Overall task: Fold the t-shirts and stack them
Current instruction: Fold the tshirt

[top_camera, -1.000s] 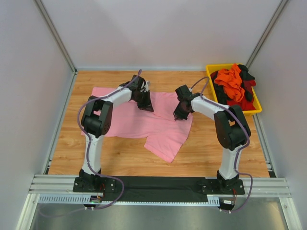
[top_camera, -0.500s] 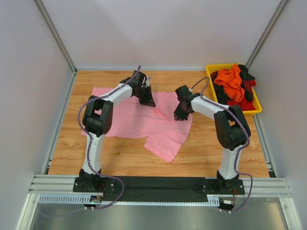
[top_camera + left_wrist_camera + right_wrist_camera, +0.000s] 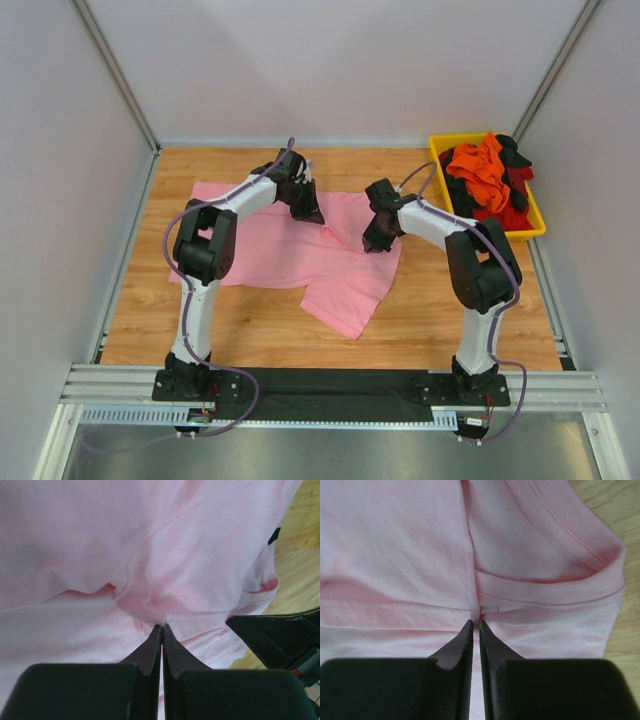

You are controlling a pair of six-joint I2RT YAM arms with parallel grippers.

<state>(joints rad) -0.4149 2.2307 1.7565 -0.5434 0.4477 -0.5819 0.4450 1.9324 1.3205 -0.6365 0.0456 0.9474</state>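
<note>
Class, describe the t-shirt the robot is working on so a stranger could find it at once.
On the wooden table, left of the yellow bin, lies a light pink t-shirt. It alone is spread out; the orange, red and black shirts are heaped in the bin.

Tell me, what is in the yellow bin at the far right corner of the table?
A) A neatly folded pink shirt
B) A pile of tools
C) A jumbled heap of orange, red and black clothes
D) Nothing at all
C: the yellow bin holds a crumpled heap of orange, red and black shirts, while the pink shirt lies spread out outside it.
</note>
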